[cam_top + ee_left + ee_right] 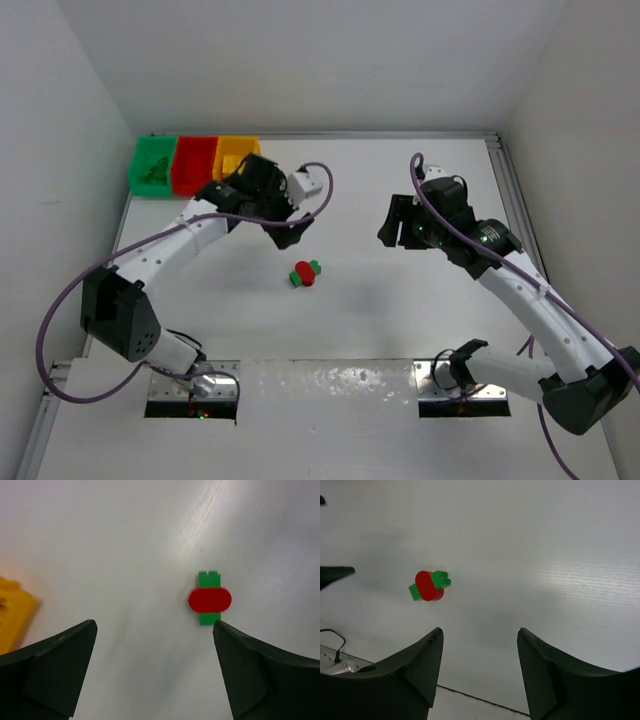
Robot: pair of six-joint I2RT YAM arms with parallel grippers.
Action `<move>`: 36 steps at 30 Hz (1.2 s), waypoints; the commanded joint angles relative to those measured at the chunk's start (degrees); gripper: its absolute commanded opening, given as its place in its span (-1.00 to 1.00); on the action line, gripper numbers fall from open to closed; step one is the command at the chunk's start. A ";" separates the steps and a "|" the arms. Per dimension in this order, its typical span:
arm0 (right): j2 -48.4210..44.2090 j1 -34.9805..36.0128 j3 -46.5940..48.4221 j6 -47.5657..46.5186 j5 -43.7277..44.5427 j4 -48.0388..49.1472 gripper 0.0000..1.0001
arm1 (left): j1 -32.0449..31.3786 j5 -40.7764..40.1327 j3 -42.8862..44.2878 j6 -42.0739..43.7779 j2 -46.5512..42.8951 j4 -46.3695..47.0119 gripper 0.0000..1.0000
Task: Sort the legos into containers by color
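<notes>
Just beyond the arms' bases, near the middle of the white table (400,320), one small cluster of legos (306,273) lies by itself: a red rounded piece (209,600) sitting across a green brick (209,580), touched by neither arm. Farther back on the right, the right gripper (480,632) hangs above the table with its jaws parted and nothing between them, well apart from the cluster. On the left, the left gripper (155,625) hovers just in front of the yellow bin (235,155), jaws spread wide and empty, the cluster ahead of it and off to one side. At the far left corner the three joined containers stand in a row: green bin (152,166), red bin (193,163), then yellow. Green pieces already lie in the green bin.
</notes>
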 commanded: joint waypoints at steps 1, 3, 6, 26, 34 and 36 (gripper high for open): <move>-0.87 0.26 -0.71 -0.92 -1.08 2.46 0.22 | -4.00 -0.30 -6.25 -0.31 -0.22 -6.70 1.00; -0.78 0.26 -1.50 -0.75 -1.34 3.16 0.22 | -10.16 -3.10 -10.30 -1.45 -0.31 -6.09 1.00; -0.69 0.35 -1.94 -0.13 -2.13 4.04 0.22 | -13.27 -6.80 -13.56 -4.88 0.74 -2.84 1.00; -1.75 0.26 -2.30 0.57 -1.16 2.90 0.21 | -15.65 -12.51 -15.77 -18.16 12.96 15.01 1.00; -2.18 0.26 -2.03 0.66 -0.64 2.19 0.22 | -15.65 -17.35 -17.18 -16.75 16.12 17.73 1.00; -2.54 0.35 -2.12 0.57 -0.55 2.02 0.22 | -15.65 -17.70 -17.35 -16.84 16.13 17.47 1.00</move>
